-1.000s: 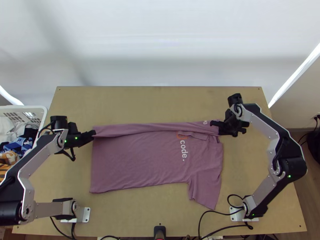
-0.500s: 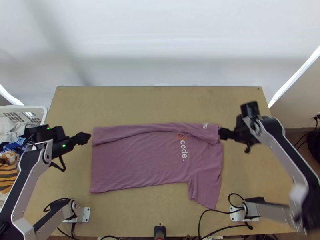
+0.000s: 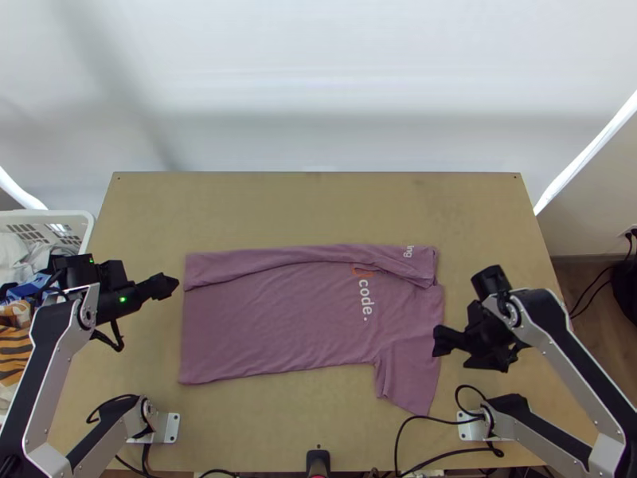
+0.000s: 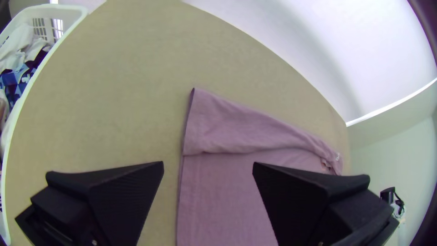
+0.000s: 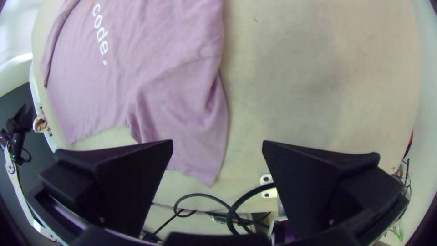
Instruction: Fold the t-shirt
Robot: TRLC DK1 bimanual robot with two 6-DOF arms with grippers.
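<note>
Your left gripper (image 3: 150, 307) sits off the left end of the T-shirt (image 3: 279, 319), its fingers spread and holding nothing. Your right gripper (image 3: 454, 354) is beside the near sleeve (image 3: 406, 378), also spread and holding nothing.

The T-shirt lies on the table (image 3: 302, 207) between the arms, mostly flat, its far side turned over in a long strip (image 3: 287, 259). From the top view you get the whole outline, with that sleeve pointing toward the near edge and white lettering (image 3: 365, 299) on the front. The left wrist view gives you the strip's left end close up, with the edge of its turned-over layer lying across the cloth. Your right wrist view picks out creases where the sleeve meets the body, and black cables (image 5: 195, 195) near a white bracket (image 5: 268, 193).

Farther out, at the table's left, you have a white basket (image 3: 89, 220) of clothes; the top view shows an orange-and-black striped cloth (image 3: 14, 358) in it, the left wrist view a blue patterned one (image 4: 12, 78).
</note>
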